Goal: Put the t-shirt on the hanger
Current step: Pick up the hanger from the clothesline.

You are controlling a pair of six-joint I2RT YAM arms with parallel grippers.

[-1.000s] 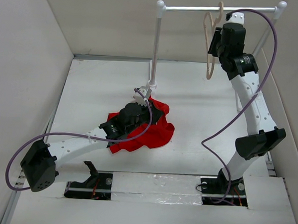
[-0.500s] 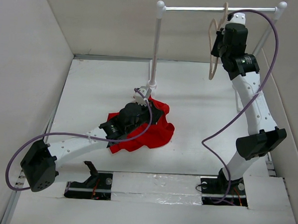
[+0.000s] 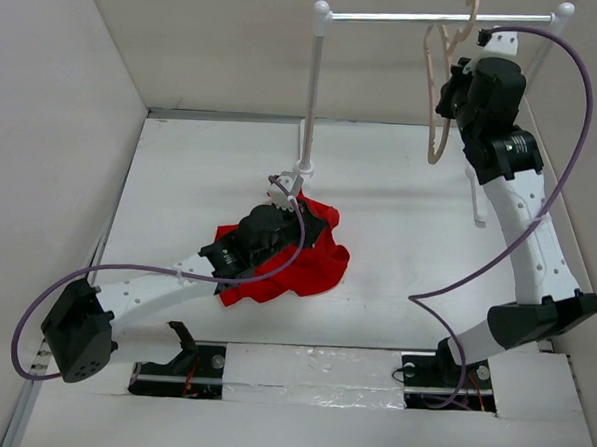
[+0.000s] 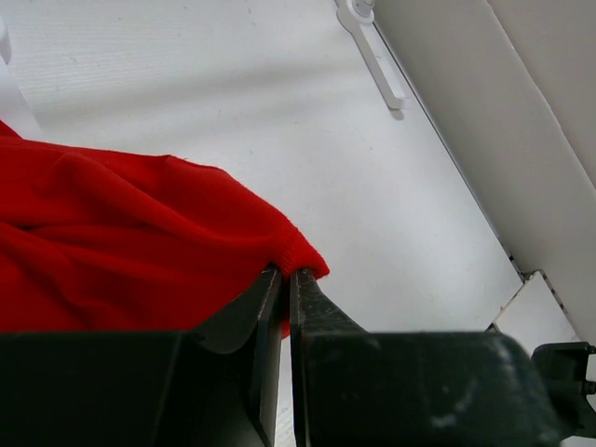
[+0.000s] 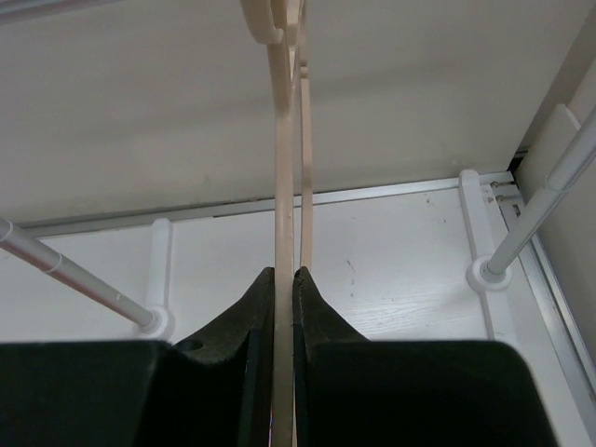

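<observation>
The red t-shirt (image 3: 312, 259) lies crumpled on the table's middle, by the rack's left foot. My left gripper (image 3: 314, 222) is shut on its edge; in the left wrist view the jaws (image 4: 287, 272) pinch a red hem (image 4: 140, 242). The beige hanger (image 3: 438, 86) hangs high at the back right, its hook (image 3: 471, 10) at the silver rod. My right gripper (image 3: 448, 91) is shut on the hanger's thin bar; the right wrist view shows the bar (image 5: 282, 168) clamped between the fingertips (image 5: 285, 271).
The white rack has a silver rod (image 3: 389, 17) across the back, a left pole (image 3: 311, 94) with its foot near the shirt, and a right pole (image 3: 532, 66). White walls close in left, back and right. The rack's feet (image 5: 486, 272) show in the right wrist view.
My right arm has lifted and swung the hanger to the right along the rod, its hook now higher at the rod. The left arm and shirt have not moved.
</observation>
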